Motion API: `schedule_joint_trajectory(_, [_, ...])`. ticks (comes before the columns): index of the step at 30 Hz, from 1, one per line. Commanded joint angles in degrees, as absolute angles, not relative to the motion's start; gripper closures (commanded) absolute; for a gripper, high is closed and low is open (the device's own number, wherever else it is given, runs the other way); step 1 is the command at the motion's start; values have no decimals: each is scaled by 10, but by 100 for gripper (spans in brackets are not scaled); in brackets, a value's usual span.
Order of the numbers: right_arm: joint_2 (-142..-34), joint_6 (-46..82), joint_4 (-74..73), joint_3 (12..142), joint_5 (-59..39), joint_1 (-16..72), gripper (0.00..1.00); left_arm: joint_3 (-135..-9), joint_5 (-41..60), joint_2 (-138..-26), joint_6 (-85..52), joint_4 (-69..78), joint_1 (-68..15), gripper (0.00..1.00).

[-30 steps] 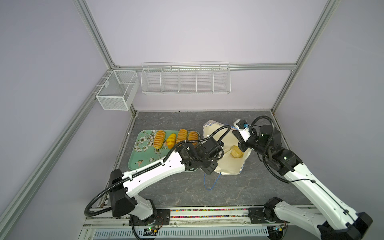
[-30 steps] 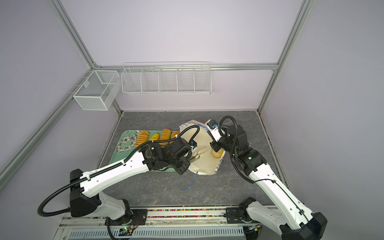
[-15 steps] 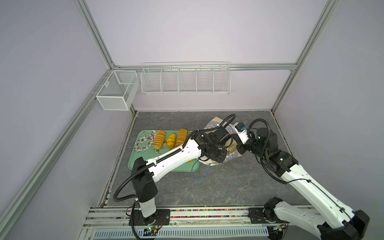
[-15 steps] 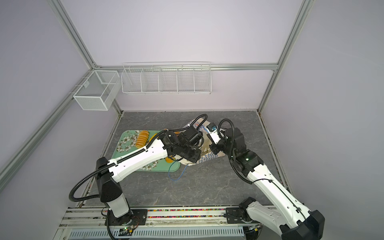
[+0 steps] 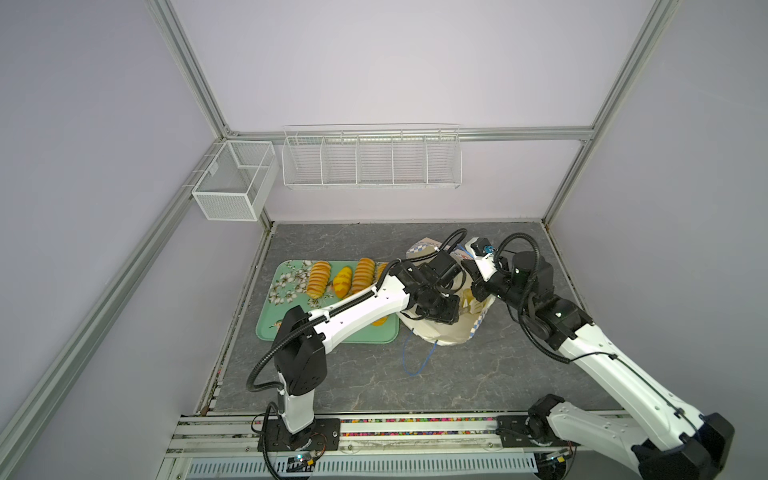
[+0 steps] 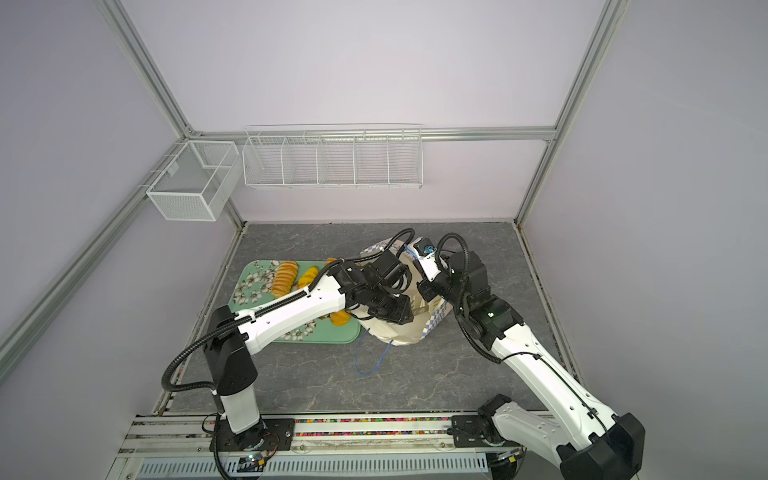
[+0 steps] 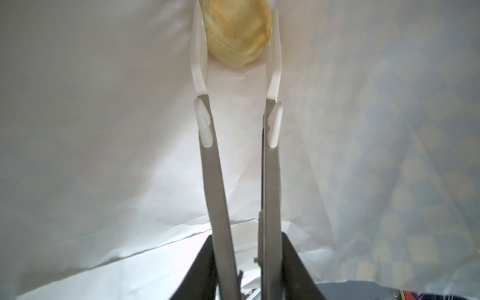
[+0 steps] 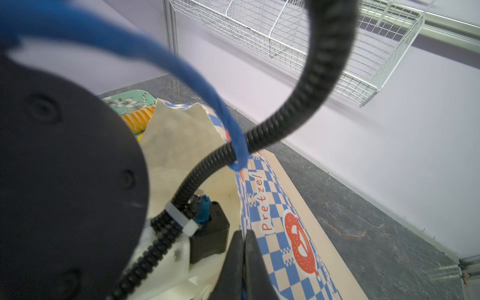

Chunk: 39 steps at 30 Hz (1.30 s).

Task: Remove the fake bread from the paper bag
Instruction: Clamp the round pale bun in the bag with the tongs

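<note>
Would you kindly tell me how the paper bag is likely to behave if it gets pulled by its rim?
The paper bag will probably be floppy: its walls look creased and buckled. It seems light, so it may lift or slide where the right claw pinches its checkered rim. Thin paper could tear under a hard pull.

A floral green tray [image 5: 279,291] sits on grey tabletop [image 5: 374,374]; wire rack [image 5: 371,166], mesh box [image 5: 232,183] above.

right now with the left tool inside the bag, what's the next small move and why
Probably close the left tool on the toy bun: its fingers stand on either side of it deep in the paper bag, and the right tool is pinching the bag's rim open.
</note>
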<state>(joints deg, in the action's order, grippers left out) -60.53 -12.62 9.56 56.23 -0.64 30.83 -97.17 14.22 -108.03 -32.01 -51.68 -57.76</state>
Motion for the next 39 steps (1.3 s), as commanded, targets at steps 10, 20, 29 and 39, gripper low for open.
schedule_joint_trajectory(10, [-601, -134, 86, 577, -9, 306, 93, -987, 202, -1109, -342, -432, -572, 66])
schedule_joint_trajectory(20, [-604, -127, 92, 580, -11, 307, 93, -920, 206, -1072, -405, -339, -543, 68])
schedule_joint_trajectory(29, [-605, -126, 95, 581, -19, 307, 93, -896, 219, -1076, -441, -278, -535, 67])
schedule_joint_trajectory(39, [-589, -130, 101, 568, 0, 306, 93, -877, 187, -1041, -421, -277, -531, 95])
